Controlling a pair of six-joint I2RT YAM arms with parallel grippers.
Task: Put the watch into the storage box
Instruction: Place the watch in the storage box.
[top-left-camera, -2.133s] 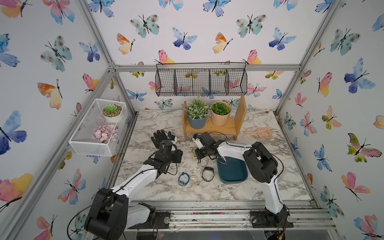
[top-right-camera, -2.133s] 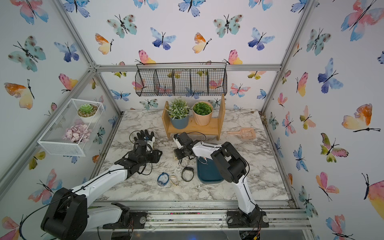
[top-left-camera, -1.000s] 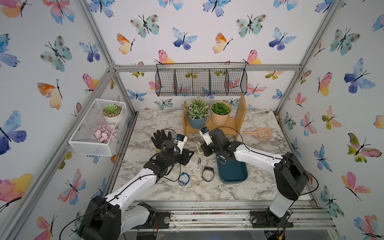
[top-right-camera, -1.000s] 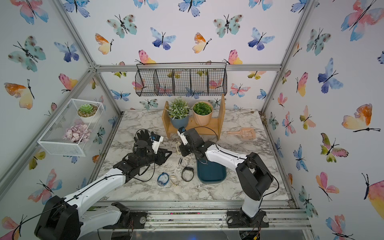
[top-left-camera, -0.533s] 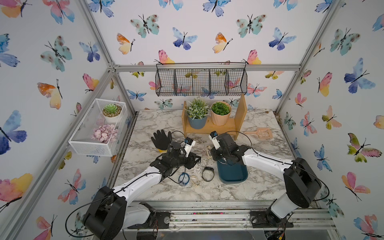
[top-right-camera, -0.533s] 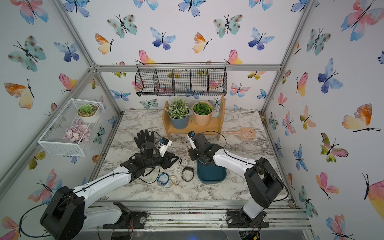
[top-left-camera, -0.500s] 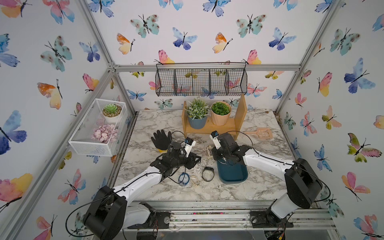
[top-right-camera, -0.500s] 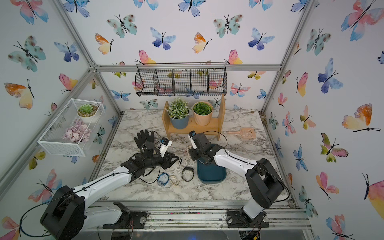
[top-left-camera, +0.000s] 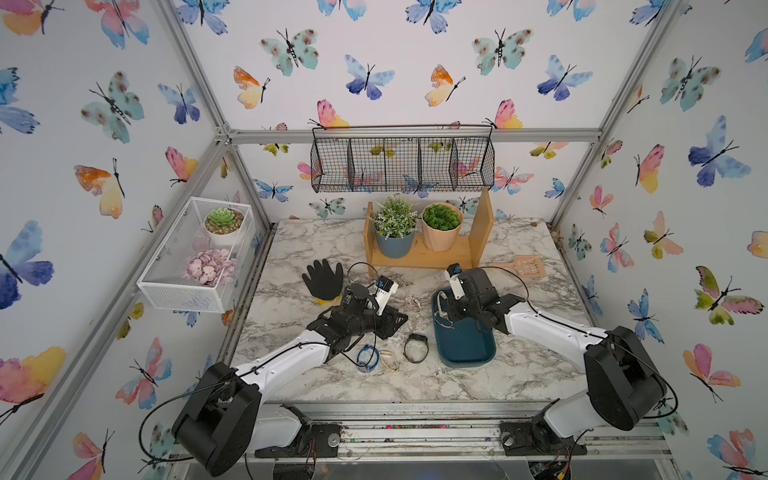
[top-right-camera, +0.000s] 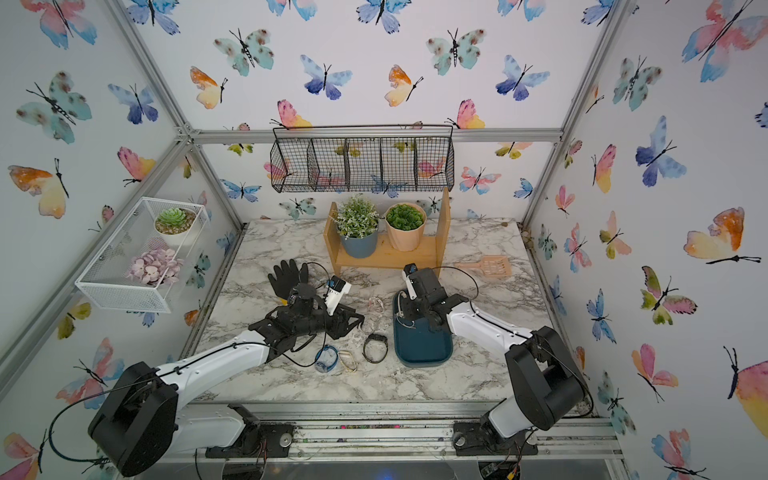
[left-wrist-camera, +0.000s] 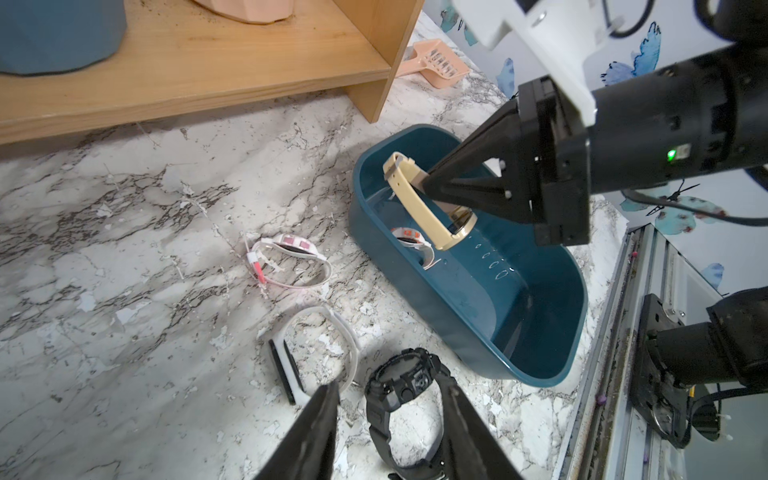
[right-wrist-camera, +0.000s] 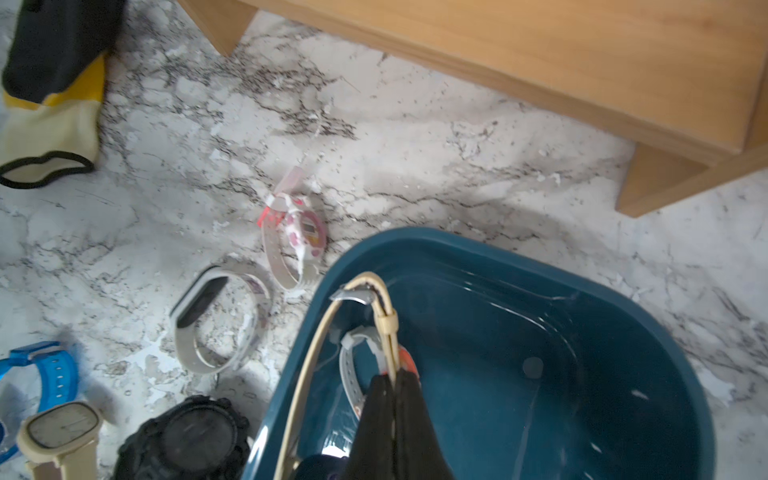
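Observation:
My right gripper (right-wrist-camera: 392, 378) is shut on the strap of a beige watch (left-wrist-camera: 419, 208) (right-wrist-camera: 386, 320), which hangs over the far end of the dark teal storage box (top-left-camera: 465, 345) (top-right-camera: 424, 345) (left-wrist-camera: 415, 291) (right-wrist-camera: 540, 332). A white and orange watch (left-wrist-camera: 411, 239) lies inside the box under it. My left gripper (left-wrist-camera: 388, 382) (top-left-camera: 392, 324) is open, its fingers spread above a black watch (left-wrist-camera: 399, 386) (top-left-camera: 416, 348) on the marble left of the box.
More watches lie left of the box: a white band (left-wrist-camera: 316, 353), a pink and white one (left-wrist-camera: 291, 257), a blue one (right-wrist-camera: 41, 370), a beige square one (right-wrist-camera: 62, 428). A wooden shelf (top-left-camera: 419, 253) with two plants stands behind, near a black glove (top-left-camera: 322, 278) and a pink scoop (top-left-camera: 525, 266).
My right gripper has carried the beige watch to the right, from left of the box to over its far end. My left gripper has moved right, to above the black watch.

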